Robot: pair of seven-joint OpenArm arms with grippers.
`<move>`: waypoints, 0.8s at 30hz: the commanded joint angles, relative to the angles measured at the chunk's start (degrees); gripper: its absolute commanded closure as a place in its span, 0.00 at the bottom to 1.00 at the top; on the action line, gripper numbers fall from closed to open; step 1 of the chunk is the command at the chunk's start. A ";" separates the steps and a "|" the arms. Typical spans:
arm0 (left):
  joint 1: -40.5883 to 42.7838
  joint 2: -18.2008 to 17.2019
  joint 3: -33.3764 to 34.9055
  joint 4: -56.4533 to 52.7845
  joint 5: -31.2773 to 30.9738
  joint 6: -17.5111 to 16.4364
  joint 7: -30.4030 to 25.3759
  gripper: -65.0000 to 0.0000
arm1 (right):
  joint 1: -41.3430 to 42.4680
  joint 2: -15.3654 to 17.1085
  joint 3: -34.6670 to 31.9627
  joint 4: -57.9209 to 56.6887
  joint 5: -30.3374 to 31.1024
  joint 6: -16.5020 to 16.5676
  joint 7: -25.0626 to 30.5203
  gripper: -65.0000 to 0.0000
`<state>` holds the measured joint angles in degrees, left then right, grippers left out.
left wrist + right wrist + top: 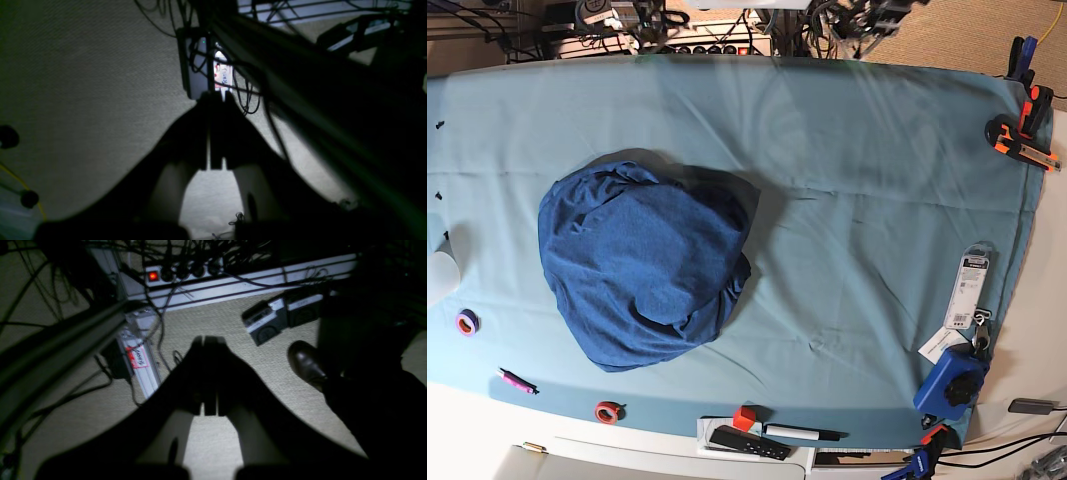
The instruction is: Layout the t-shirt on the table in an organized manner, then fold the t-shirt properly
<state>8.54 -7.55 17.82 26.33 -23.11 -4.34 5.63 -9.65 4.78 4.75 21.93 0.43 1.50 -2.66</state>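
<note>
A wide table [857,180] draped in a light teal cloth fills the base view, with white edges showing along the near side and a tangle of cables and gear beyond the far edge. On the cloth, left of centre, the t-shirt [642,265] lies in a rounded, rumpled heap of dark blue heathered knit, bunched and folded over itself, not spread flat. No arm shows over the table in this view.

Small items sit around the rim: a purple tape ring [467,322] near the left edge, a pink pen [515,381] and a red tape ring [608,411] along the near edge, then a small red block [744,417] beside a black marker [802,433]. At the right corner a blue clamp [951,380] grips the cloth, and orange clamps [1025,128] hold the far right edge.

Both wrist cameras look down at a beige carpeted floor, well away from the shirt. The left gripper [216,96] appears as a dark silhouette with its jaws pressed together and nothing between them. The right gripper [208,339] is likewise closed and empty (both views are dim, so fine detail at the tips is hard to make out). Beyond it lie a power strip [183,273] with a lit red switch, loose cables, and a dark shoe [305,363] on the carpet.
</note>
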 commanded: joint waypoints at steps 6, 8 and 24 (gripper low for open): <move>10.25 -5.57 0.00 13.75 -1.60 -0.20 -0.09 1.00 | -9.31 3.41 0.07 11.43 0.22 -0.04 1.20 1.00; 14.16 -7.34 0.00 19.02 -1.62 -0.20 -0.07 1.00 | -12.70 4.63 0.07 15.43 0.24 -0.04 2.21 1.00; 46.62 -24.74 0.00 71.45 -5.31 -0.20 0.48 1.00 | -45.59 13.31 0.57 56.46 2.95 -0.09 15.54 1.00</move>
<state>54.39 -32.08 17.80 97.38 -28.16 -3.92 7.03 -54.41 17.43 4.86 77.97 3.16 1.58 11.77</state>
